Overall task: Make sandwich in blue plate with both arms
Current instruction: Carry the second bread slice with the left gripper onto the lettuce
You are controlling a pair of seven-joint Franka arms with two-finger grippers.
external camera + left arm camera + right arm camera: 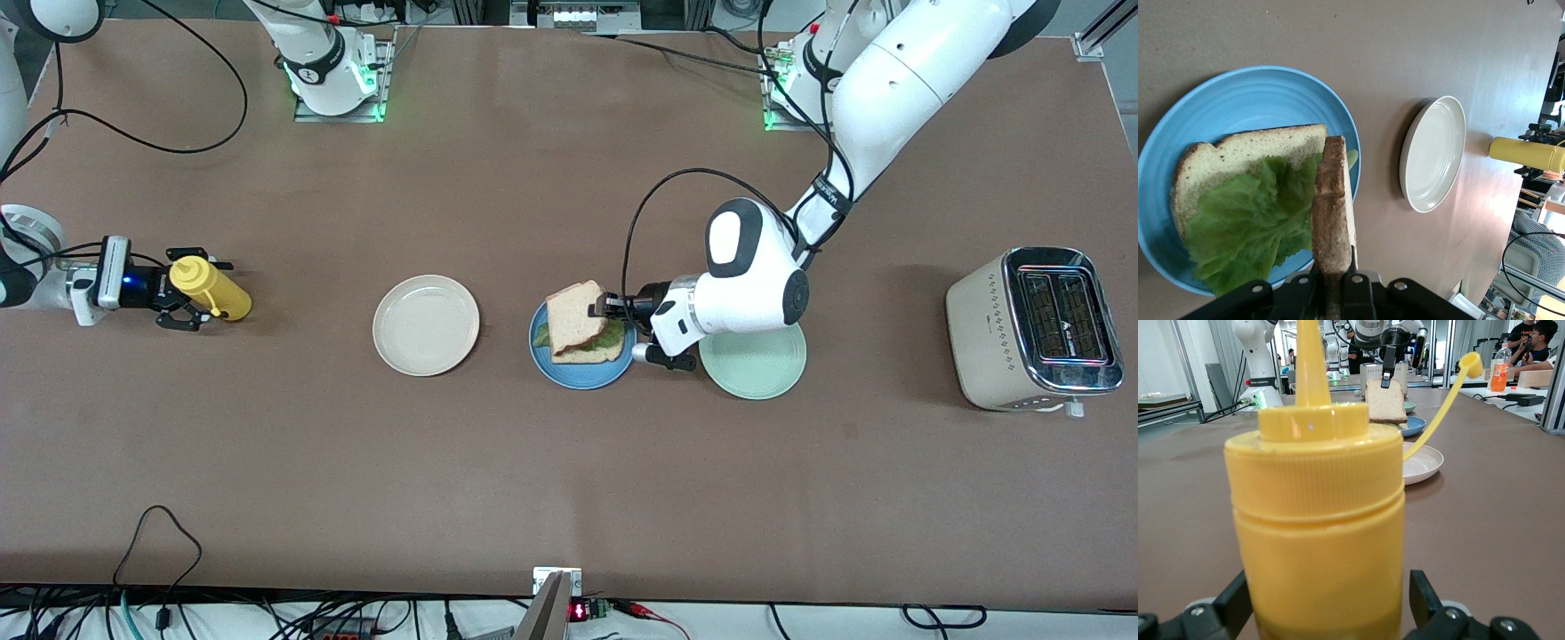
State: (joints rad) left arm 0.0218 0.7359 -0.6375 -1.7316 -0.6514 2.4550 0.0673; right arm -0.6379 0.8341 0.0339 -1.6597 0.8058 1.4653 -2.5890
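No text, brand or number can be read anywhere. The white arm (1258, 347) in the right wrist view carries a black band with small print, too fine to make out.

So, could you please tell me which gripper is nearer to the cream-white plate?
Left. The left gripper holds a bread slice over the blue plate beside the cream-white plate; the right gripper is at the mustard bottle, farther away.

Front high, facing bases; wrists close; all share blue plate (576, 369)
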